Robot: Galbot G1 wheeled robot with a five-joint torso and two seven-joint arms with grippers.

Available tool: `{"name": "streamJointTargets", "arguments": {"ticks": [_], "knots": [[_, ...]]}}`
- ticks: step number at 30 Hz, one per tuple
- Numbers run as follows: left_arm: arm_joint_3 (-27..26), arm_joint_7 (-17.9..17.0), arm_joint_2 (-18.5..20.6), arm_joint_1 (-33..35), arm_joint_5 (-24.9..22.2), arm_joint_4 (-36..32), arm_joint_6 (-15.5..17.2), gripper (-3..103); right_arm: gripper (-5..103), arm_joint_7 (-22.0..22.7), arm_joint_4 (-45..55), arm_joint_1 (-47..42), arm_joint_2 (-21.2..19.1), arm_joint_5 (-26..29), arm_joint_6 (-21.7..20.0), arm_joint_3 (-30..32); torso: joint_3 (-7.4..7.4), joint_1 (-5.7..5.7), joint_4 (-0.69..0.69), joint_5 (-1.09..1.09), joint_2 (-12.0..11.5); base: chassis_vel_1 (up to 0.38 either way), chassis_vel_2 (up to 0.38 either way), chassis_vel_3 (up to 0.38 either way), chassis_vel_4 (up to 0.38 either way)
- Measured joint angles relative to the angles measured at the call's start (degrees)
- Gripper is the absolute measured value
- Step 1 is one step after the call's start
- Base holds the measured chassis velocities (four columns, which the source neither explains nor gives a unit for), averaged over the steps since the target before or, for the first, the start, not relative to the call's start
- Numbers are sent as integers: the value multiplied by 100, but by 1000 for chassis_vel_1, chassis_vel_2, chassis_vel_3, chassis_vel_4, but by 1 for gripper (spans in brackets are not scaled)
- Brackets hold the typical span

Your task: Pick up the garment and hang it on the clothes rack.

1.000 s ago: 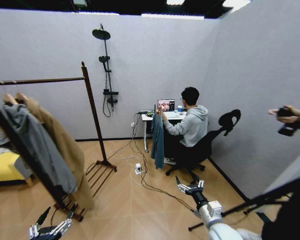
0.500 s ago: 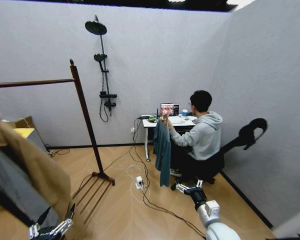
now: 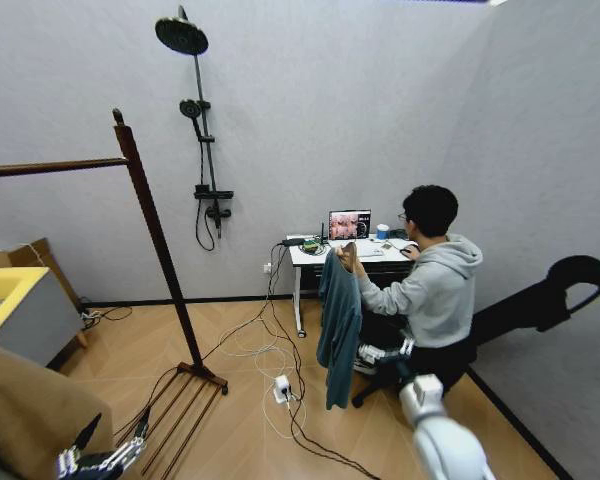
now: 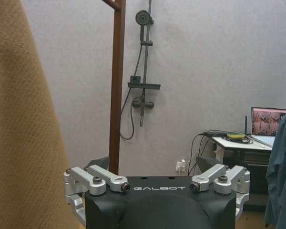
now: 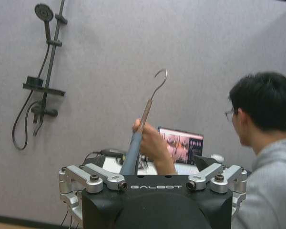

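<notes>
Both grippers, right [image 3: 385,353] and left [image 3: 102,461], are seen spread wide, nothing grasped. Garment [image 3: 338,315] is held up by a person's hand [image 5: 150,143] beside the desk [image 3: 310,252], well apart from rack [image 3: 150,225]. Pickup and hanging are judged outstanding.

Dark teal-blue garment [image 3: 338,330] right of centre, hanging limp and full length from a hanger with its metal hook [image 5: 158,82] upright, clothes rack [image 3: 150,235] at left, dark brown post with knob finial, top rod, slatted base on floor
</notes>
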Motion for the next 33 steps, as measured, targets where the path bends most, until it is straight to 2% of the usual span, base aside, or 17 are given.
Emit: {"name": "streamJointTargets", "arguments": {"ticks": [1,3,6,8,9,11,12,13,15,16,20,27,33], "knots": [[0,-1,-1,0,0,0,0,100,100,-61,-496,649,-377,244,32,-74,-2,-4,1,-4,3,73,-73,-42,50],[0,1,0,0,0,0,0,100,100,-235,-1085,1291,-708,439,160,-238,-1,-4,-1,-2,3,38,-67,-50,50],[0,1,0,1,0,0,0,100,100,-395,-1400,1587,-818,510,245,-335,-1,-4,0,-3,3,13,-22,-9,17],[0,6,0,0,0,0,0,100,100,-735,-2132,2309,-914,712,541,-643,0,0,-1,-3,1,0,0,0,0],[0,6,0,0,0,0,0,100,100,-735,-2132,2309,-914,712,541,-643,0,0,-1,-3,1,0,0,0,0],[1,4,0,0,0,0,0,100,100,-921,-2712,2820,-863,837,803,-897,1,3,-1,-3,0,0,0,0,0],[0,2,0,1,0,-1,0,100,100,-988,-3096,3190,-713,856,980,-1101,2,4,0,0,-1,0,0,0,0],[0,2,0,1,0,-1,0,100,100,-988,-3096,3190,-713,856,980,-1101,2,4,0,0,-1,0,0,0,0],[1,2,0,1,0,0,0,100,100,-928,-3445,3469,-533,850,1021,-1229,1,4,0,-7,0,0,0,0,0],[0,3,0,1,0,0,0,100,100,-776,-3863,3770,-286,711,1082,-1332,2,4,1,-1,0,0,0,0,0],[0,2,0,1,0,0,0,100,100,-548,-4368,4124,-58,439,1158,-1378,0,3,1,-4,0,0,0,0,0],[0,2,0,1,0,0,0,100,100,-176,-4713,4383,-12,267,1054,-1363,0,3,-2,-3,0,0,0,0,0],[0,2,0,1,0,0,0,100,100,-215,-4956,4530,-73,263,1061,-1343,0,2,-2,-2,0,0,0,0,0]]}}
